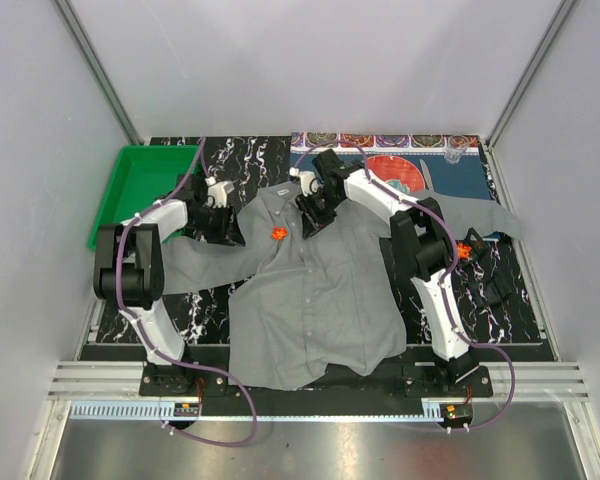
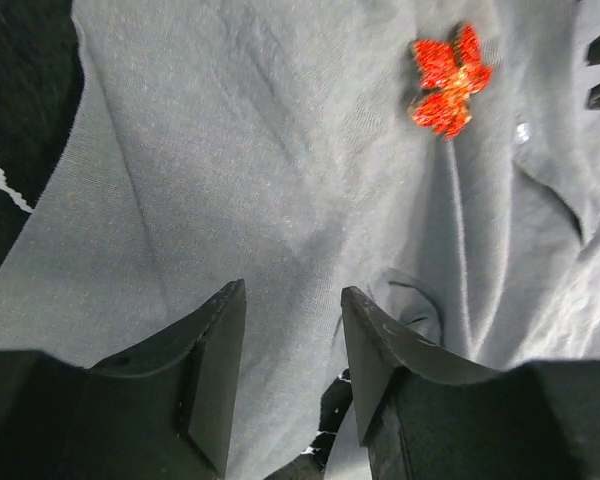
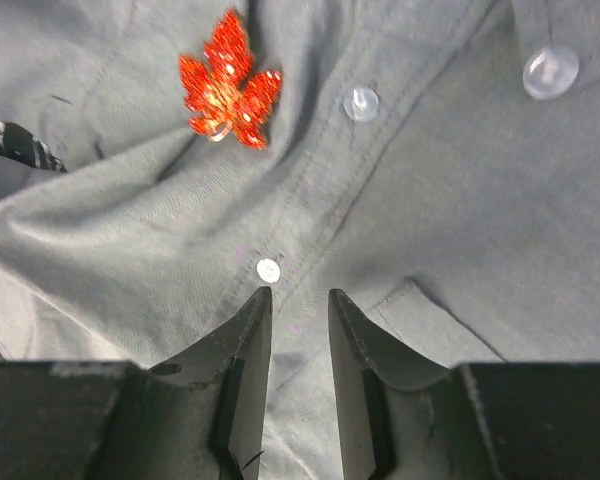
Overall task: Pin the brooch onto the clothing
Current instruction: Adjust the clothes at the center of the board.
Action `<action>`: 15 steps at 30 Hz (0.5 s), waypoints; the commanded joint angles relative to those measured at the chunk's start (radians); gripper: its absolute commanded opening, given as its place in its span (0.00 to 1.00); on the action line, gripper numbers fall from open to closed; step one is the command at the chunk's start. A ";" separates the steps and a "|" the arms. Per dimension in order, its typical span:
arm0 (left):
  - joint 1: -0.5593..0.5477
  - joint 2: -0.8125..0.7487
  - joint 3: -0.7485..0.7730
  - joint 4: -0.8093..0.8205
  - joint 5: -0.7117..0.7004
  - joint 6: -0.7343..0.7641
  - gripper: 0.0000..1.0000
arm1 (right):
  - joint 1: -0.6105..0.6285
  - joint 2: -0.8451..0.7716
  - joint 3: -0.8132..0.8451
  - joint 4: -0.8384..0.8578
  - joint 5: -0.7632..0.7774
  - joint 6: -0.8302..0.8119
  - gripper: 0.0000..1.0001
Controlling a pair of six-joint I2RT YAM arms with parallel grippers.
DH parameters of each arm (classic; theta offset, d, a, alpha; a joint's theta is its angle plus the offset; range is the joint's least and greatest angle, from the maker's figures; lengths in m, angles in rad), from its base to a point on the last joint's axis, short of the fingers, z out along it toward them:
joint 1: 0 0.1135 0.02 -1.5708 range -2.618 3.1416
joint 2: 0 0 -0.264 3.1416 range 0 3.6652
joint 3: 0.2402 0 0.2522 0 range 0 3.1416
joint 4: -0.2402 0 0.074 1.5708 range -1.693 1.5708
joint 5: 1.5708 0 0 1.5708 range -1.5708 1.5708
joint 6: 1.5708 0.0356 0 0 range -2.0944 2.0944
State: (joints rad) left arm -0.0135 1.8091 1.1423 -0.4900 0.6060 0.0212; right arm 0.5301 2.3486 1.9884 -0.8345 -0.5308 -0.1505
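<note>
The grey shirt (image 1: 310, 300) lies spread face up on the black marbled mat. A red glittery leaf-shaped brooch (image 1: 277, 233) sits on its chest, left of the button placket; whether it is pinned through the cloth I cannot tell. My left gripper (image 1: 227, 228) is open and empty over the shirt's sleeve side (image 2: 293, 290), with the brooch (image 2: 448, 80) ahead to its right. My right gripper (image 1: 309, 217) is open by a narrow gap and empty, low over the placket (image 3: 300, 292), just below a small button (image 3: 268, 270). The brooch (image 3: 228, 85) lies ahead to its left.
A green tray (image 1: 140, 185) stands at the back left. A blue patterned placemat (image 1: 430, 175) lies at the back right, partly under the shirt's sleeve. A small orange-red thing (image 1: 467, 250) shows beside the right arm's elbow. White walls enclose the table.
</note>
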 commanded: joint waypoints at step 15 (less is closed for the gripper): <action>0.076 0.050 0.077 -0.251 -0.348 0.201 0.46 | -0.013 -0.048 -0.100 -0.048 0.060 -0.031 0.34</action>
State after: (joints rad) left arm 0.0101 1.8729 1.2102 -0.6872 0.4149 0.1551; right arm 0.5240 2.3383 1.9026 -0.8631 -0.4866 -0.1619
